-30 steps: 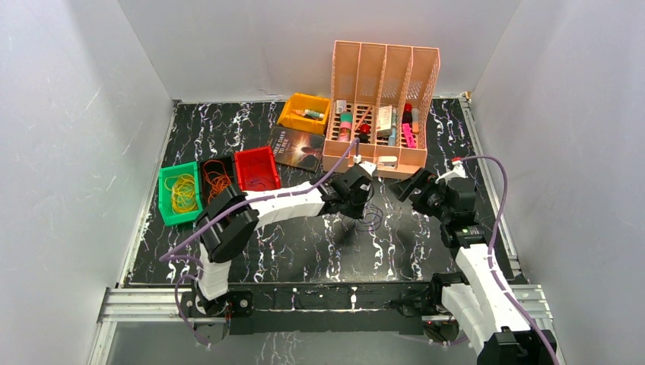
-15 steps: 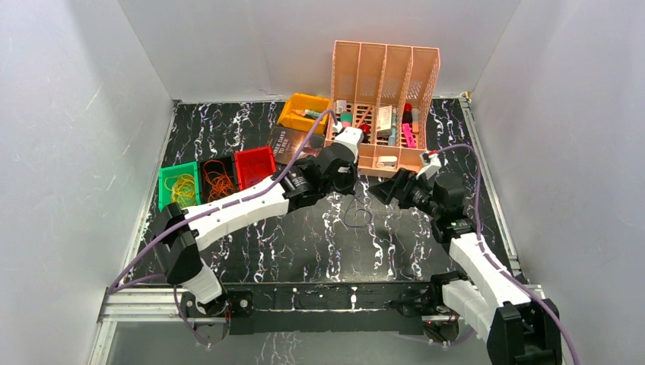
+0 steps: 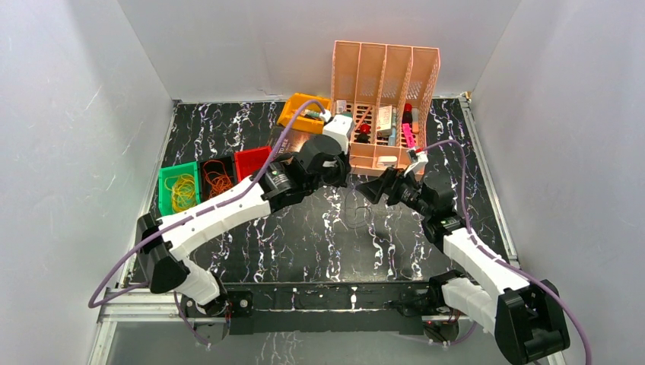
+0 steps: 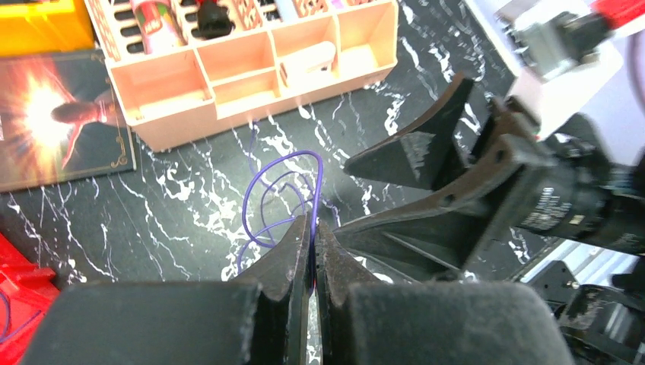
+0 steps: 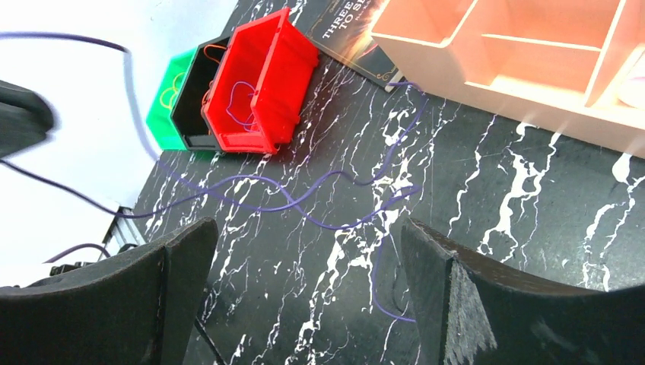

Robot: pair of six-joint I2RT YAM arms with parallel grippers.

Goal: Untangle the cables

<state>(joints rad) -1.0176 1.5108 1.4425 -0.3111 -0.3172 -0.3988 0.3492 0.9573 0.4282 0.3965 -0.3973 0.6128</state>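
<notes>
- The left arm (image 3: 228,209) reaches far out over the black marble surface (image 3: 304,243). It is stretched long and slants up and to the right.
- The left end effector (image 3: 344,182) tips down near the front of the peach rack (image 3: 384,72).
- Its two fingers are pressed together. They pinch a thin purple cable (image 4: 301,153) between the tips.
- The right arm (image 3: 475,258) is bent. It reaches forward and to the left.
- The right end effector (image 3: 363,190) points left, at the left one, and is just beside it.
- Its fingers are spread wide apart and hold nothing.
- The purple cable sits in the middle of the surface, between the two end effectors.
- It is in loose loops. In the left wrist view the loops stand away from the pinch, toward the rack.
- In the right wrist view one long wavy strand runs sideways across the gap between the open fingers.
- I cannot tell if the loops rest on the surface or hang just above it.
- Yellow cables (image 3: 182,192) lie in a green bin (image 3: 163,199) at the left.
- Orange cables (image 3: 218,181) lie in the black bin (image 3: 205,163) next to it.
- A red bin (image 3: 255,161) beside those holds one more thin purple loop.
</notes>
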